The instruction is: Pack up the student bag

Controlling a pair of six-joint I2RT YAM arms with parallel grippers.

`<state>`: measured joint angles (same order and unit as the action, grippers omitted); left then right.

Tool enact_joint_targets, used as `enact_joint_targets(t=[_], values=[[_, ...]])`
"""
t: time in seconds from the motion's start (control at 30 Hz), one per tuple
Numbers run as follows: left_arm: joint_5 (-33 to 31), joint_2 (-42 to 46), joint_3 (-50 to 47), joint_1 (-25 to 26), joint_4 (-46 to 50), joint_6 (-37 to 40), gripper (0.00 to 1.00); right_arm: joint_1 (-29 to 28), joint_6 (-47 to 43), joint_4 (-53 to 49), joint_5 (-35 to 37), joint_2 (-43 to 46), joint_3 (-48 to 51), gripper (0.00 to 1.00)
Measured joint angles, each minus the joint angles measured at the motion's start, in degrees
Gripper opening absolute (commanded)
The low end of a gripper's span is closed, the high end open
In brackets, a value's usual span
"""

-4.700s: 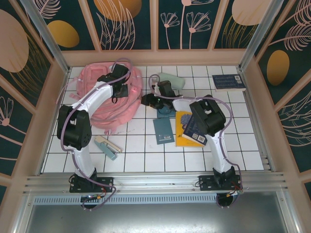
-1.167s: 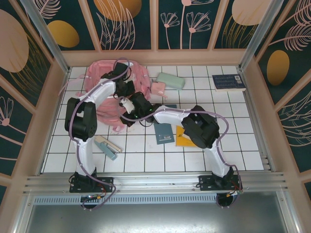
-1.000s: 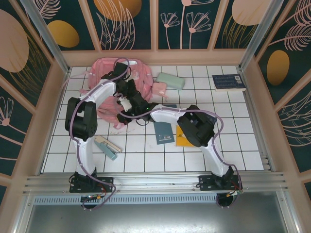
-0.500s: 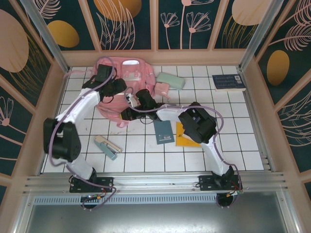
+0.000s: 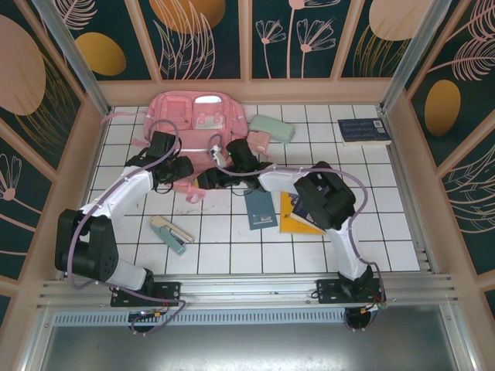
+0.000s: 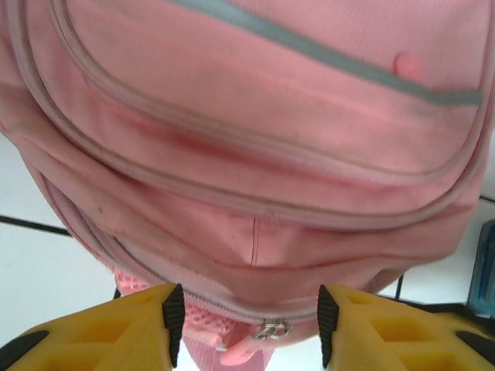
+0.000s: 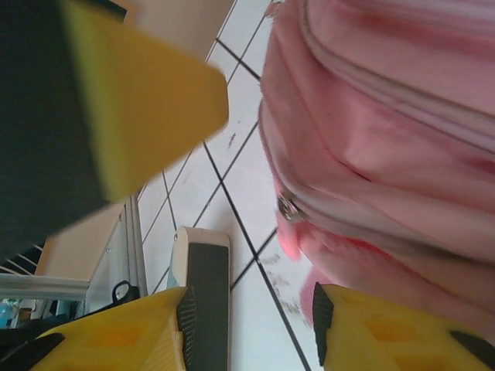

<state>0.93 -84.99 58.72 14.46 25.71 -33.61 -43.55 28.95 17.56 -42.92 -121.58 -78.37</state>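
The student bag (image 5: pixel 197 124) is a large pink backpack lying at the back left of the table, front pockets up. My left gripper (image 5: pixel 183 176) and right gripper (image 5: pixel 207 179) meet at its near edge. In the left wrist view the left gripper (image 6: pixel 249 325) is open, and the bag's zipper pull (image 6: pixel 267 332) lies loose between its fingers. In the right wrist view the right gripper (image 7: pixel 254 325) is open over white tile. The bag (image 7: pixel 387 139) and its zipper pull (image 7: pixel 288 209) are just beyond its right finger. The left gripper's yellow finger (image 7: pixel 139 100) shows blurred at upper left.
A mint-green pencil case (image 5: pixel 271 127) and a small pink item (image 5: pixel 255 141) lie right of the bag. A teal notebook (image 5: pixel 261 209) and a yellow book (image 5: pixel 298 216) sit mid-table, a stapler (image 5: pixel 172 234) near left, and a dark blue book (image 5: pixel 363 130) at the back right.
The left gripper has gone from shut to open and let go of the bag. The bag has settled flat toward the back wall. The left arm has drawn back toward the near left.
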Motion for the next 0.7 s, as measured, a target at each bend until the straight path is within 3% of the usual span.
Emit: enact_joint_targets(t=[0.3, 0.7], values=[[7.3, 1.8, -6.4, 0.0, -1.6, 3.3, 0.5, 5.7, -3.5, -1.2, 4.3, 11.8, 7.3, 0.45], [7.6, -1.0, -7.5, 0.0, -2.8, 6.7, 0.46, 5.7, -4.2, -1.0, 4.5, 11.8, 9.9, 0.45]])
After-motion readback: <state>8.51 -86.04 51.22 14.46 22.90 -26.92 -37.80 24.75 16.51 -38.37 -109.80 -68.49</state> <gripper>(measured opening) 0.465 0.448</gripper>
